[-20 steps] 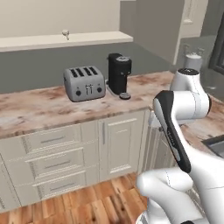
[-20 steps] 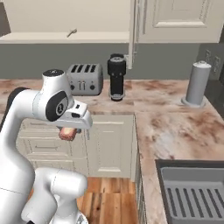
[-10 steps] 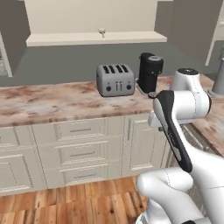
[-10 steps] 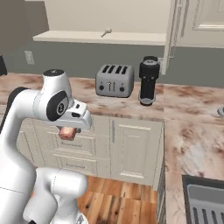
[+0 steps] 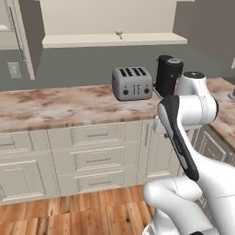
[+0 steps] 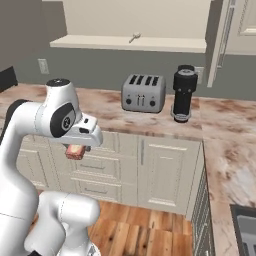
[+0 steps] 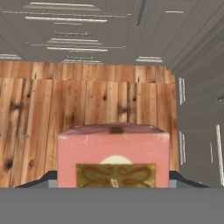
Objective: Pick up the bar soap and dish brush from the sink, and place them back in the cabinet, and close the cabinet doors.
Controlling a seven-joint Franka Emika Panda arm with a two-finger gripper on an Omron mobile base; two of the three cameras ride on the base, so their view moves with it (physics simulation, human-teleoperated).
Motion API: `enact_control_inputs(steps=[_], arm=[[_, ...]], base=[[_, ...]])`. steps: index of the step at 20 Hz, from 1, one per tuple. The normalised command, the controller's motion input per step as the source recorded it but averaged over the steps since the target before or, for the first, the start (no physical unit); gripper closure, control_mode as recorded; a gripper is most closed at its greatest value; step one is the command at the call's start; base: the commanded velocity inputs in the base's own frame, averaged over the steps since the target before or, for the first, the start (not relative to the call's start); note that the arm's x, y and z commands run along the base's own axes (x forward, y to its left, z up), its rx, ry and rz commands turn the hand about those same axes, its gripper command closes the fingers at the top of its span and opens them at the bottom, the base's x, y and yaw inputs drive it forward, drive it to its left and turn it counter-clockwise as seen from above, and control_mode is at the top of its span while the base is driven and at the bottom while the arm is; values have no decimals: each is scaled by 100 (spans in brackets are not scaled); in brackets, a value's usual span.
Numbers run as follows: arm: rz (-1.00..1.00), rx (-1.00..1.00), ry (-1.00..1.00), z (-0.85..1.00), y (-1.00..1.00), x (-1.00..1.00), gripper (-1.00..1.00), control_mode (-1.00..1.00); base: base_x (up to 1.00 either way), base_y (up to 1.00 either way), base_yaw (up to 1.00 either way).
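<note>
since the earlier frames the base has driven on and both base views have slid across the kitchen: the toaster and coffee maker now sit further right, at about 1 o'clock of the left base view, and that is the camera's shift, not theirs; the arm's tucked pose looks unchanged. the soap hangs under the hand at about 9 o'clock in the right base view, and in the hand view the soap is a pinkish block with a gold label, its sides pinched by the fingers, above the wood floor. the sink is just a dark corner at 4 o'clock in the right base view. the step in hand looks like carrying the soap to the cabinet, whose pale shelf runs along 12 o'clock with the brush seemingly lying on it already. the next move probably calls for the arm to lift high and reach forward over the tabletop, clear of the appliances, to set the soap beside the brush, then swing the doors shut. count: one soap, one brush, one toaster, one coffee maker, two doors, one door at 10 o'clock of the left base view and one door at 2 o'clock of the right.
</note>
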Motion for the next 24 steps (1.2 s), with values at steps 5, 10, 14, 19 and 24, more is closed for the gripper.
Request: enact_control_inputs(steps=[5,10,14,19,24], arm=[[0,0,0,0,0,0,100,100],[0,0,0,0,0,0,100,100],[0,0,0,0,0,0,100,100],[0,0,0,0,0,0,100,100],[0,0,0,0,0,0,100,100]], base=[[36,6,0],[37,16,-5],[31,25,-11],[35,33,-9],[40,46,-1]])
